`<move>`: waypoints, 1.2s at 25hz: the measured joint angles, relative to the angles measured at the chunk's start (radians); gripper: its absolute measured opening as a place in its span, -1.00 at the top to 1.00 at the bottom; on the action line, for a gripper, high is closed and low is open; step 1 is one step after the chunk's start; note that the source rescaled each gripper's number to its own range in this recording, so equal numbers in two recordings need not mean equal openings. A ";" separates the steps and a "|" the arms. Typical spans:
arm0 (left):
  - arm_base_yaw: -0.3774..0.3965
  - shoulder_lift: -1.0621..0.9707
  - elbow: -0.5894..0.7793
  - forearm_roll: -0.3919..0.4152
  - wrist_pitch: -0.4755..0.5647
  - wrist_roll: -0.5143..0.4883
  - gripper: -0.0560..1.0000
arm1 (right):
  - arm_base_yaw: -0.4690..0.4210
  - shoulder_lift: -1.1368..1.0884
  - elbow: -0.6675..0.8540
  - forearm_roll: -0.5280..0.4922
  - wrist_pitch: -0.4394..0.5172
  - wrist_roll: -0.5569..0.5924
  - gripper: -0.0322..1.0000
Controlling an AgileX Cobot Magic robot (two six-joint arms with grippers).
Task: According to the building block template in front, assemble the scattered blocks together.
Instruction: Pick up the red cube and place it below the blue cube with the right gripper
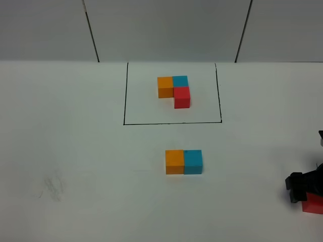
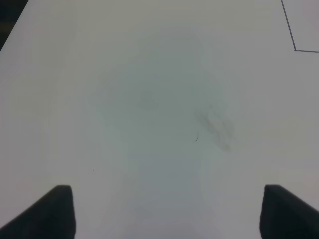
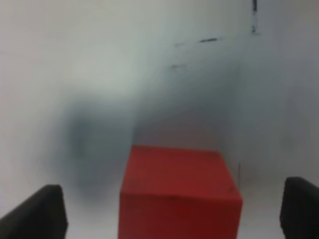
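The building block template (image 1: 174,91), an L of orange, cyan-blue and red cubes, sits inside a thin black outline (image 1: 171,122) at the back. Of the scattered blocks, the orange cube (image 1: 174,162) and the cyan-blue cube (image 1: 193,161) stand side by side, touching, at mid-table. The red cube (image 1: 313,205) rests at the far right edge. My right gripper (image 1: 306,191) straddles the red cube (image 3: 179,191); its fingers (image 3: 40,214) are open, with gaps on both sides. My left gripper (image 2: 168,213) is open over bare table, out of the high view.
The white table (image 1: 75,141) carries a faint grey smudge (image 1: 50,185) at the front left, also visible under the left gripper as a smudge (image 2: 214,127). A corner of the black outline (image 2: 295,50) shows in the left wrist view.
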 joint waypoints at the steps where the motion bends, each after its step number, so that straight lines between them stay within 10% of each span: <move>1: 0.000 0.000 0.000 0.000 0.000 0.000 -0.34 | 0.000 0.003 0.003 0.000 -0.006 0.000 -0.52; 7: 0.000 0.000 0.000 0.000 0.000 0.000 -0.34 | 0.000 0.025 0.004 0.003 -0.005 0.000 0.59; 18: 0.000 0.000 0.000 0.000 0.000 -0.001 -0.34 | 0.134 -0.110 0.005 0.033 0.069 -0.006 0.55; 30: 0.000 0.000 0.000 0.000 0.000 0.000 -0.34 | 0.524 -0.147 -0.011 0.187 0.039 0.370 0.55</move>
